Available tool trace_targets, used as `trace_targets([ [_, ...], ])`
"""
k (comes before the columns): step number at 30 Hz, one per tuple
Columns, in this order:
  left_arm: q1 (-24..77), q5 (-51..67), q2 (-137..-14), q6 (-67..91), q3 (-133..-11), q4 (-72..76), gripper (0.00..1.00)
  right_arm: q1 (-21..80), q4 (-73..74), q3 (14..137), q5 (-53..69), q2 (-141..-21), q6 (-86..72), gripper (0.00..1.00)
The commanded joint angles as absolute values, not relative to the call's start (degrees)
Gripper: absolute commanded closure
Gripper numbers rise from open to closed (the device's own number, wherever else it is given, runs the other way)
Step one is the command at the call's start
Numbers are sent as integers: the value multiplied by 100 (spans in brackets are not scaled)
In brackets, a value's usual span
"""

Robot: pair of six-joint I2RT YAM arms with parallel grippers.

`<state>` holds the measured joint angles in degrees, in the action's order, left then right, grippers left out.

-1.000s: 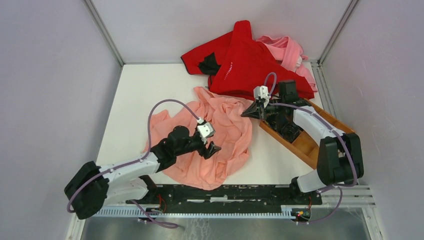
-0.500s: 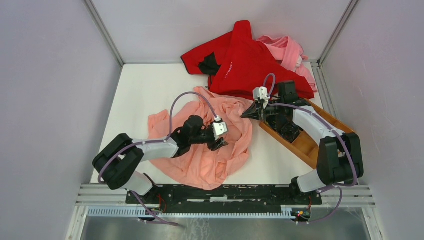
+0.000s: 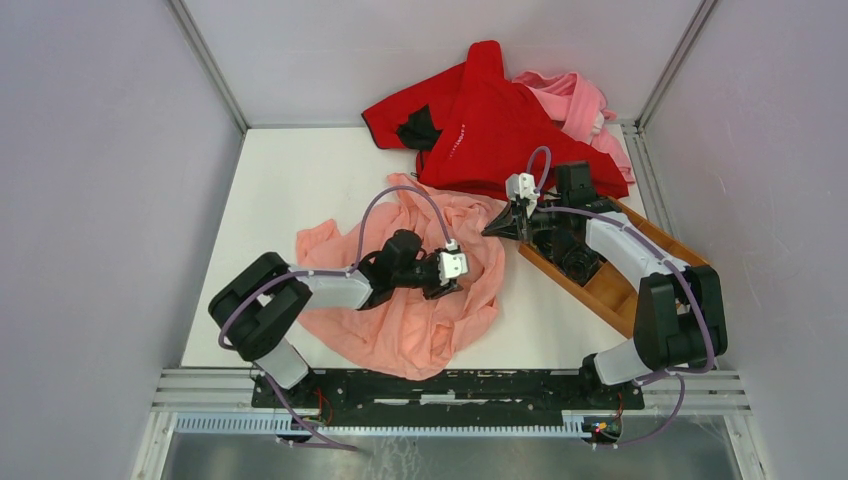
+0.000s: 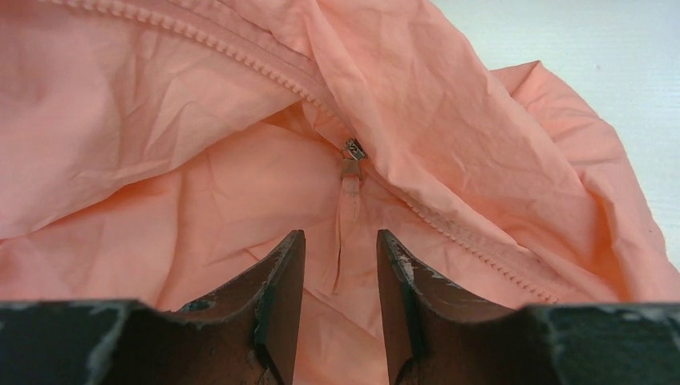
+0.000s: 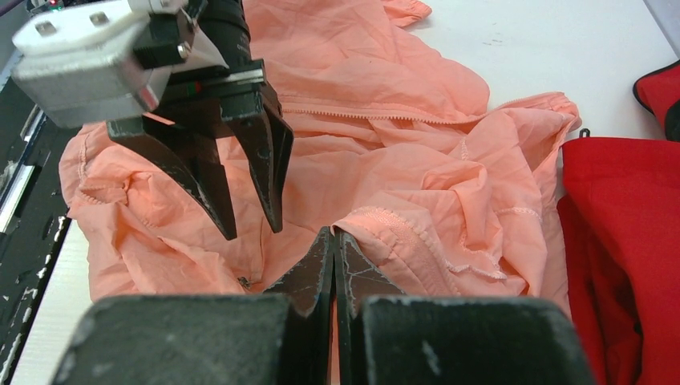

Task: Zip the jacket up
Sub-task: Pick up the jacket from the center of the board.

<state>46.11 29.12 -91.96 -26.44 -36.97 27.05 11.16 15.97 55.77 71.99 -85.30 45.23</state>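
Note:
The salmon-pink jacket (image 3: 420, 300) lies crumpled in the middle of the table. In the left wrist view its zipper slider (image 4: 353, 149) with a pink pull tab sits where two rows of zipper teeth (image 4: 200, 36) meet. My left gripper (image 4: 341, 234) is open and empty, just above the fabric, with the pull tab straight ahead of the gap. It also shows in the top view (image 3: 447, 284) and the right wrist view (image 5: 252, 231). My right gripper (image 5: 335, 231) is shut on a zipper-edged fold of the jacket at its right side (image 3: 490, 229).
A bright red garment (image 3: 490, 120) and a paler pink garment (image 3: 582, 100) are piled at the back. A wooden tray (image 3: 612, 290) holding dark objects lies under my right arm. Grey walls close in on both sides.
My left arm has swung to the right across the jacket, carrying its gripper toward the zipper slider. The right arm has stayed in place, holding the fold.

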Motion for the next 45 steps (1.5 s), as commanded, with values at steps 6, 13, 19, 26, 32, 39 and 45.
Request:
trace_targets([
  [6,4698,2887,-9690,-3085,-4140,2528,64,1140,1450,5634,7273,-8528,4456,99],
  [13,4720,2944,-9747,-2911,-4233,2461,89,1142,1441,5616,7261,-8526,4447,99],
  [19,4715,2753,-9213,-2505,-4228,2098,97,1139,1739,5770,6867,-8441,4728,99],
  [26,4711,2525,-8290,-2053,-4217,996,98,1129,2418,6343,6432,-8435,5194,99],
  [32,4720,2249,-7765,-1628,-4402,74,98,1131,2086,6506,5966,-8269,4504,100],
  [39,4719,1972,-7422,-1290,-4913,-1010,98,1129,1632,6408,5430,-8039,3993,100],
  [45,4728,1829,-7168,-1219,-5254,-1599,98,1135,1088,6422,5154,-7928,3523,100],
])
